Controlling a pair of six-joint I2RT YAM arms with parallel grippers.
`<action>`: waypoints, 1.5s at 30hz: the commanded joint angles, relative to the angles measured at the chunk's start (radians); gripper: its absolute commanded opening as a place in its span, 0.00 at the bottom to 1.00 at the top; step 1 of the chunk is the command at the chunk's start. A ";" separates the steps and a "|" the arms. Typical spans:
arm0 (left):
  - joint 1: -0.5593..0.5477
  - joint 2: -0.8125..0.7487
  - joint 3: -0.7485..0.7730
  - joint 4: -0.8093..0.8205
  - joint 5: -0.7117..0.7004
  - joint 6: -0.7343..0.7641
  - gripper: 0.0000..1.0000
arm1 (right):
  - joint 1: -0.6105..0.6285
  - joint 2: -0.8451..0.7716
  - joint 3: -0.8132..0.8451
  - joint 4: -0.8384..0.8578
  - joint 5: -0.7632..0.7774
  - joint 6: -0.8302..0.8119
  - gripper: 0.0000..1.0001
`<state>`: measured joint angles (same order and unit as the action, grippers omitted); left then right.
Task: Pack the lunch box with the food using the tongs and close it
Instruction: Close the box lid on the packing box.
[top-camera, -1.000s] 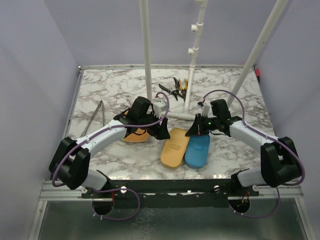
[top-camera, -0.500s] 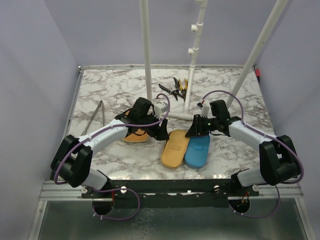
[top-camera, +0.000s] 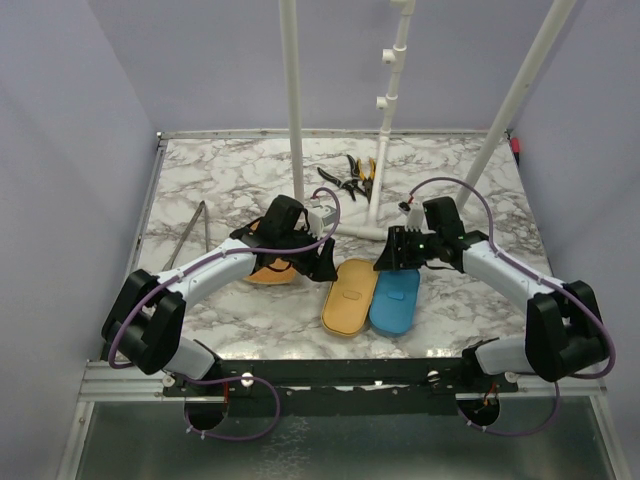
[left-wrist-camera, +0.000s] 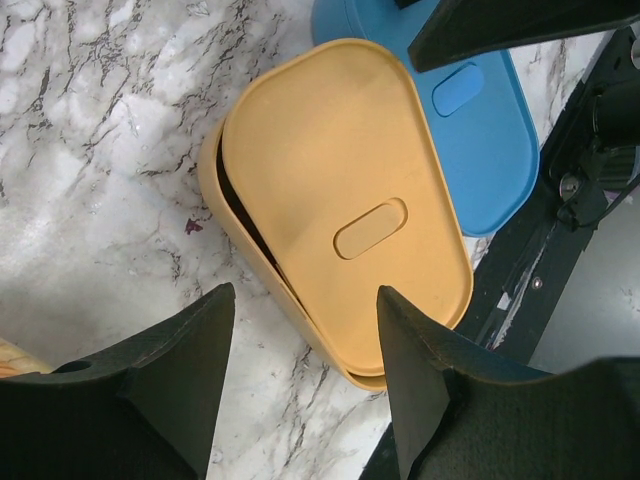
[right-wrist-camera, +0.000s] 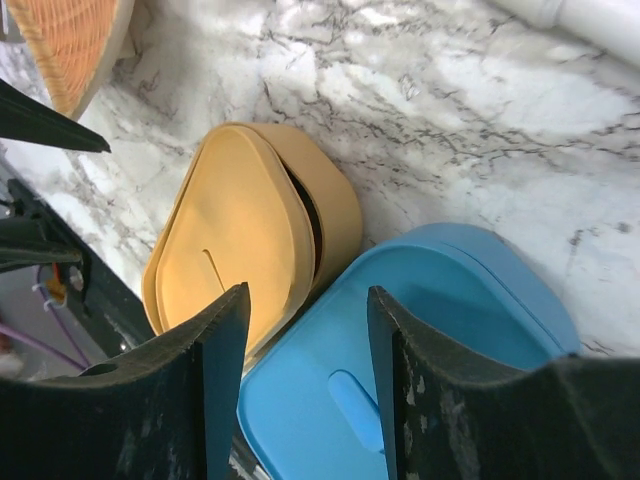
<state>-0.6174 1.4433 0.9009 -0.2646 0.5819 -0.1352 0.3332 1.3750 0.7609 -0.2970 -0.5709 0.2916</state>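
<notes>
An orange lunch box (top-camera: 349, 297) lies near the table's front, its lid (left-wrist-camera: 350, 200) sitting askew with a dark gap along one side. Touching it on the right is a blue lunch box (top-camera: 396, 300) with its lid (right-wrist-camera: 400, 370) on. My left gripper (top-camera: 322, 263) hovers open just left of the orange box, its jaws (left-wrist-camera: 305, 292) empty. Above the seam between the two boxes, my right gripper (top-camera: 392, 257) stands open with nothing in it (right-wrist-camera: 308, 292). The grey tongs (top-camera: 190, 235) lie far left on the marble. No food shows in any view.
A woven orange dish (top-camera: 270, 271) sits under my left wrist and shows at a corner (right-wrist-camera: 65, 40) of the right wrist view. Black-and-yellow pliers (top-camera: 353, 177) lie at the back. White pipes (top-camera: 292, 110) rise from the table behind the arms.
My right gripper has gone from shut to open and drawn back slightly from the boxes. The left arm and both boxes have stayed put.
</notes>
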 joint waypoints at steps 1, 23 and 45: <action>-0.007 0.018 0.005 -0.004 -0.026 0.008 0.60 | -0.002 -0.094 0.045 -0.074 0.139 -0.018 0.54; -0.008 0.045 0.015 -0.002 -0.051 -0.011 0.59 | 0.166 -0.053 0.069 -0.088 0.342 0.047 0.41; -0.008 0.042 0.013 -0.003 -0.063 -0.014 0.59 | 0.203 0.016 0.058 -0.062 0.391 0.065 0.07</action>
<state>-0.6231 1.4834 0.9009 -0.2710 0.5400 -0.1448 0.5293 1.3762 0.8070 -0.3611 -0.2207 0.3500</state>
